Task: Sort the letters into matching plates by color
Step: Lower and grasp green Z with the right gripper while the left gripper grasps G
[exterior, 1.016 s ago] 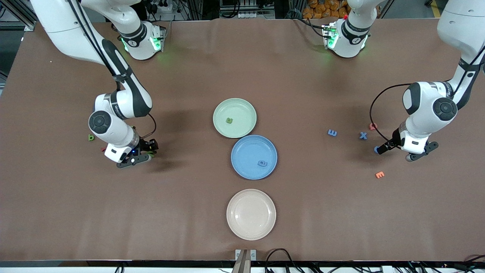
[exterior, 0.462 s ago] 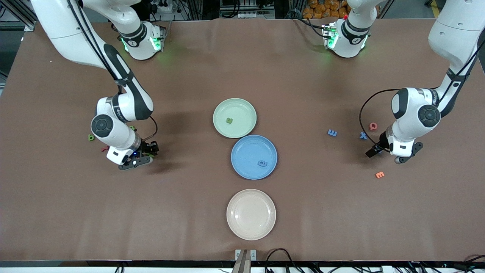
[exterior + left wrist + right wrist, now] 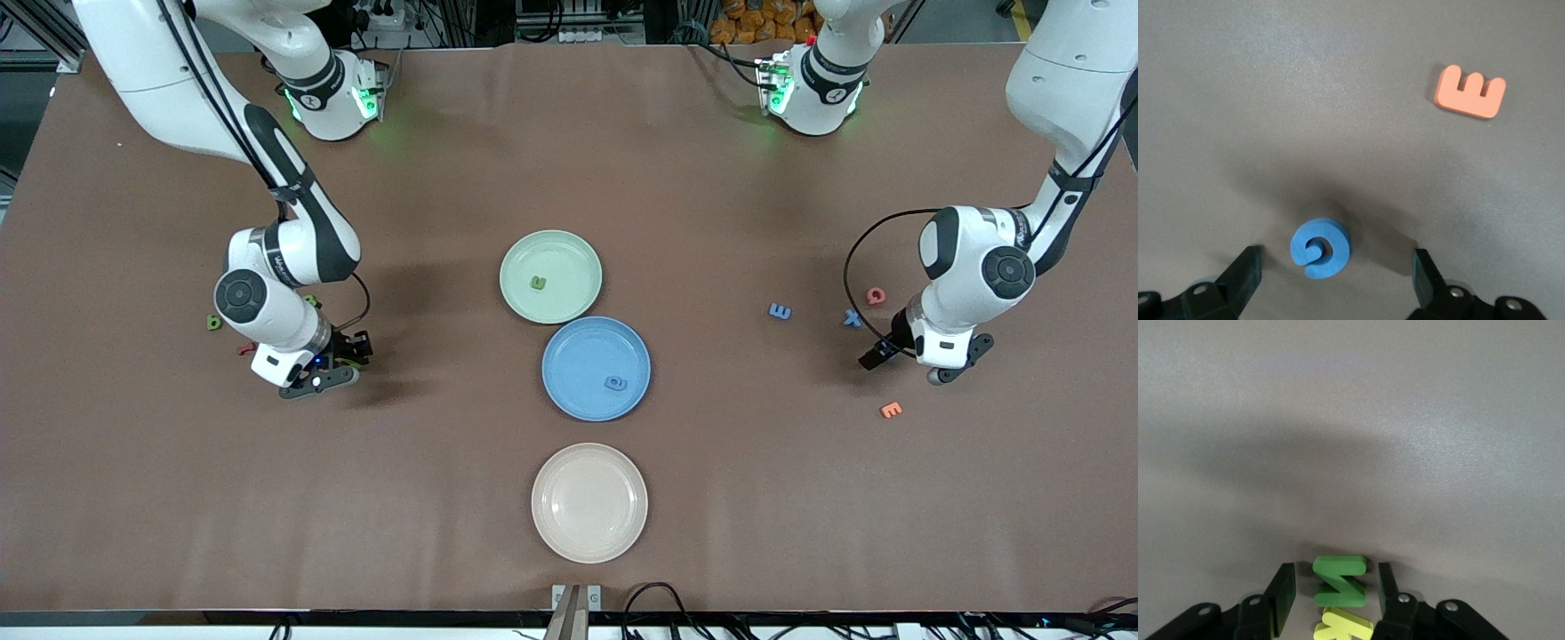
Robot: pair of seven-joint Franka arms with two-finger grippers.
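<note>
Right gripper (image 3: 1331, 597) is down at the desk near the right arm's end, fingers narrowing around a green letter (image 3: 1340, 580). It's closing in but isn't clearly clamped yet; small gaps are showing either side. A yellow letter (image 3: 1341, 625) is sitting just beside the green one, between the fingers too, so there's a risk of dragging both.

Left gripper (image 3: 1335, 273) has shifted over the last second and is now hovering over a blue letter (image 3: 1319, 247) near the left arm's end of the desk, jaws fully apart and straddling it, not touching. An orange E (image 3: 1469, 91) is lying near it, clear of the jaws.

Both arms are lining up pickups at once.

Status: green plate (image 3: 576, 300) is holding one green letter (image 3: 538, 283), blue plate (image 3: 578, 348) one blue letter (image 3: 615, 383). The plates are touching mid-desk. The cream plate (image 3: 589, 503), nearest the front edge, is empty. Blue E (image 3: 780, 311), blue X (image 3: 853, 317) and another green letter (image 3: 213, 323) are waiting on the desk. Early in the sort, I'd say.
</note>
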